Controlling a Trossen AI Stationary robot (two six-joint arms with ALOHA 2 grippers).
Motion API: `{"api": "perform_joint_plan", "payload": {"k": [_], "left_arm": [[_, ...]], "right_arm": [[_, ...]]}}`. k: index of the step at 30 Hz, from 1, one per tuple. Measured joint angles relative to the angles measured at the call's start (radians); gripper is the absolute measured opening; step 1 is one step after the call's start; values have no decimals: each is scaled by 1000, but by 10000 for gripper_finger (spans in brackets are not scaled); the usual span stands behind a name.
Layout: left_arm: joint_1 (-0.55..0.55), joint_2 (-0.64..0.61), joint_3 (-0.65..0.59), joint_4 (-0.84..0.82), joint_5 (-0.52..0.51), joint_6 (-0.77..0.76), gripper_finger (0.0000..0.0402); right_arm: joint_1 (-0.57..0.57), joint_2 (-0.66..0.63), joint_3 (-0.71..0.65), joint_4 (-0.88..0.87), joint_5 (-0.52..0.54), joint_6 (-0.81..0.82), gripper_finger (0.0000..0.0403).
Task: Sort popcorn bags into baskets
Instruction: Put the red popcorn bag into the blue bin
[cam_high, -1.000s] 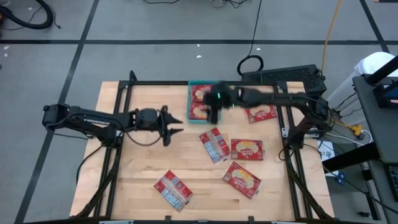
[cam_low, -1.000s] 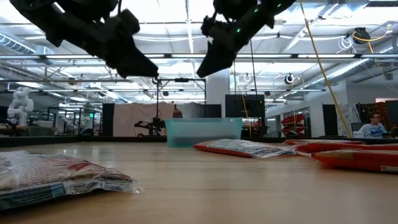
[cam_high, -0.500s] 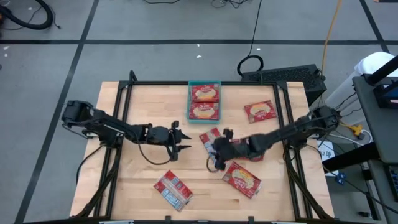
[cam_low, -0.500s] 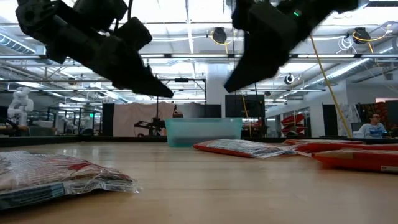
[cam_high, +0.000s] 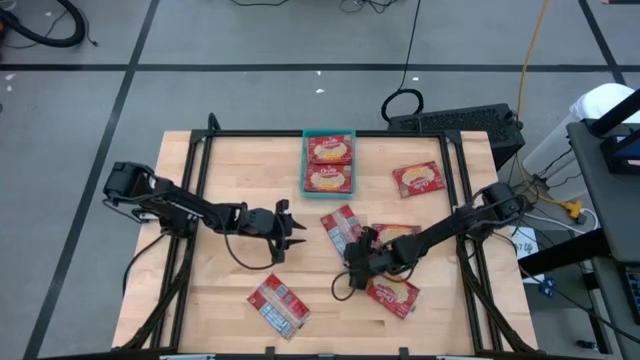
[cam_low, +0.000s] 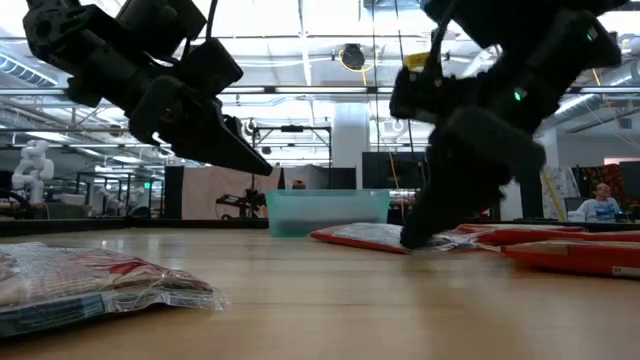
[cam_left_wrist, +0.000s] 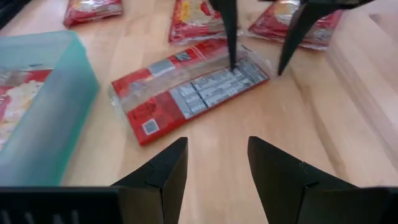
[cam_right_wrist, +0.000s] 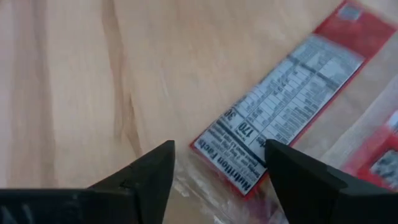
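Several red popcorn bags lie flat on the wooden table. Two of them lie in the teal basket (cam_high: 305, 160) at the far middle. My right gripper (cam_high: 350, 265) is open and down at the near end of a face-down bag (cam_high: 341, 230) at mid-table, whose grey nutrition panel (cam_right_wrist: 280, 106) shows between its fingers. My left gripper (cam_high: 292, 228) is open and hangs above the table left of that bag, pointing at it (cam_left_wrist: 186, 93). It holds nothing. My right gripper comes from above, slanting down at the face-down bag's near end (cam_left_wrist: 245, 68). One fingertip (cam_left_wrist: 233, 62) is down on the grey panel and the other (cam_left_wrist: 283, 65) stands just past the bag's edge. I cannot tell whether they touch. The bag lies flat.
Other bags lie right of the held-at bag (cam_high: 397, 236), near it (cam_high: 392, 292), at the near left (cam_high: 277, 305) and at the far right (cam_high: 418, 179). A black frame rail (cam_high: 190, 200) runs along the table's sides. A person sits in the room beyond (cam_low: 600, 205).
My right gripper has swung from over the basket toward the near edge and come down at the near end of the mid-table bag. My left gripper has shifted toward the near edge and the right, and has dropped a little. No bag has moved.
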Motion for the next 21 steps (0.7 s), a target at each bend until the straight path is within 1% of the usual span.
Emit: {"api": "perform_joint_plan", "payload": {"k": [2,5,8,13,14,18,21], "left_arm": [[-12,0,0,-7,0,0,173],[-28,0,0,-5,0,2,173],[-46,0,0,1,0,3,173],[-72,0,0,5,-8,20,173],[-77,0,0,8,-9,24,173],[-102,0,0,60,-12,50,173],[-142,16,0,112,-12,142,173]], "right_arm": [[1,23,1,10,20,31,238],[-1,48,4,21,42,71,206],[-1,66,5,29,62,94,149],[1,75,3,77,60,98,27],[2,76,2,101,53,81,14],[3,80,-1,221,9,34,11],[4,74,-2,300,-15,18,2]]}}
